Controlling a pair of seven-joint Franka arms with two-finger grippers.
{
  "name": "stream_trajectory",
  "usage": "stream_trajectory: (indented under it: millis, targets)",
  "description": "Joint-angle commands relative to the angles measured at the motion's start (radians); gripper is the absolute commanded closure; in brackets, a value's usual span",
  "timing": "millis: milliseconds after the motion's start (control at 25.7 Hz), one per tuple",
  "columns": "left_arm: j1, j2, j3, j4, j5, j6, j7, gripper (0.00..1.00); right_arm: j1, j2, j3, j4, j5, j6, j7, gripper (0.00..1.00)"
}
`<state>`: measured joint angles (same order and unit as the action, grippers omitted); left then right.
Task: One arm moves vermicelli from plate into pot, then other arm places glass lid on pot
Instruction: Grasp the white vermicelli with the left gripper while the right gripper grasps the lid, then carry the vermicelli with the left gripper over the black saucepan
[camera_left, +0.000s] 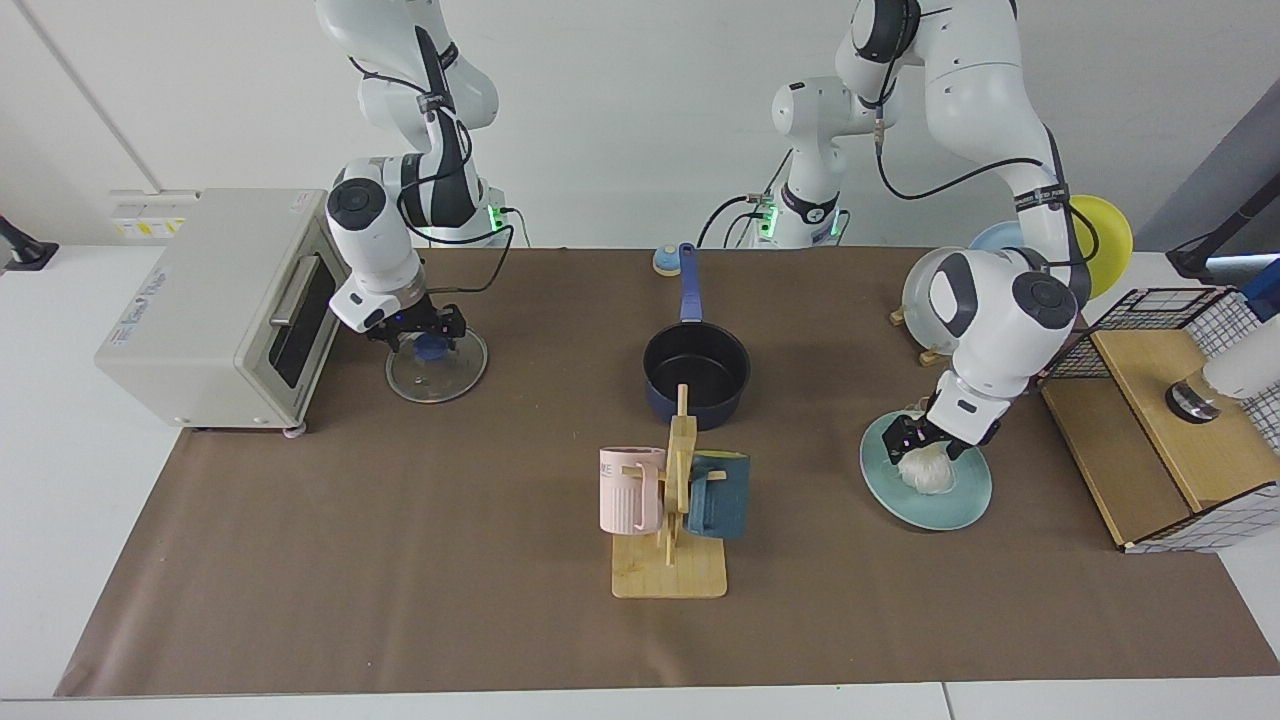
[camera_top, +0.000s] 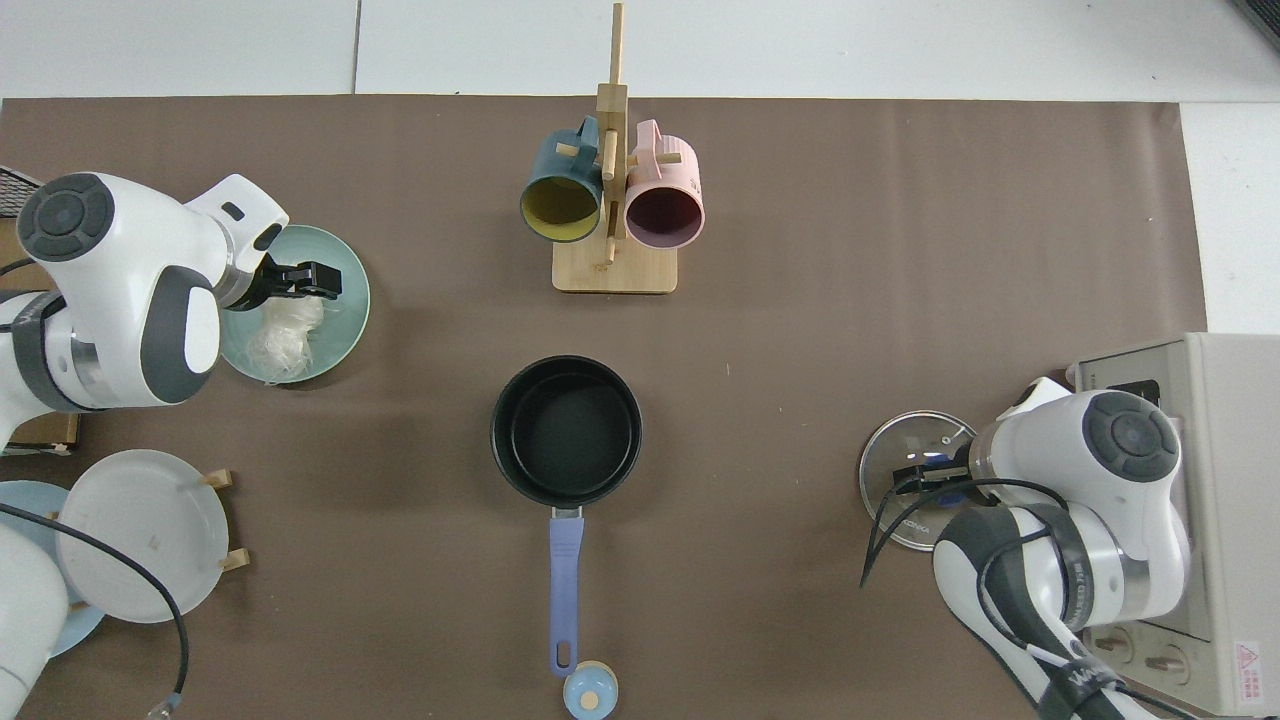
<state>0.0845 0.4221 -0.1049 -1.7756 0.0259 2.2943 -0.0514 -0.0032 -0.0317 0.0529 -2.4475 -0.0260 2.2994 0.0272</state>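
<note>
Reaching down with left pincer (camera_left: 925, 440) onto vermicelli (camera_left: 925, 472), lying on plate (camera_left: 945, 505); grip unclear. Hovering right pincer (camera_left: 425, 335) at glass lid (camera_left: 437, 367) on bench (camera_left: 400, 560); grip unclear. Leaving pot (camera_left: 697, 372) empty, both steps pending.

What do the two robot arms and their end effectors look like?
Both arms are glossy white with rounded links and dark grey or black joint caps and bands. Black cables run loosely along them. Green lights glow at both bases. The left end effector and the right end effector are small and black, each under a white wrist.
</note>
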Motion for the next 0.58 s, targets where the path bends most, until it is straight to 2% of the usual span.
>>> stream_trajectory:
  millis: [0, 39, 156, 273, 351, 390, 506, 545]
  targets:
    - [-0.003, -0.002, 0.005, -0.041, 0.028, 0.062, -0.018, 0.00, -0.003, 0.004, 0.001, -0.012, -0.009, 0.029, -0.033, 0.10]
    - [-0.003, -0.002, 0.005, -0.042, 0.029, 0.060, -0.016, 0.00, -0.003, 0.006, 0.001, -0.012, -0.009, 0.028, -0.033, 0.21]
    - [-0.003, 0.000, 0.005, -0.042, 0.043, 0.062, -0.013, 0.02, 0.002, 0.004, 0.001, -0.010, -0.017, 0.023, -0.033, 0.67]
    - [-0.003, -0.002, 0.005, -0.048, 0.049, 0.060, -0.013, 0.18, 0.002, 0.004, 0.001, -0.001, -0.020, 0.012, -0.032, 0.98]
    - [-0.003, -0.002, 0.005, -0.053, 0.049, 0.057, -0.015, 0.31, 0.002, 0.003, 0.002, 0.007, -0.020, -0.004, -0.029, 1.00]
    - [-0.003, -0.003, 0.005, -0.056, 0.049, 0.054, -0.015, 0.40, 0.002, 0.000, 0.002, 0.013, -0.020, -0.014, -0.029, 1.00]
    - [-0.005, -0.003, 0.007, -0.056, 0.049, 0.047, -0.024, 0.73, 0.002, -0.008, 0.013, 0.053, -0.018, -0.067, -0.026, 1.00]
    - [-0.005, -0.003, 0.007, -0.054, 0.049, 0.045, -0.025, 0.88, 0.002, -0.011, 0.013, 0.070, -0.018, -0.093, -0.024, 1.00]
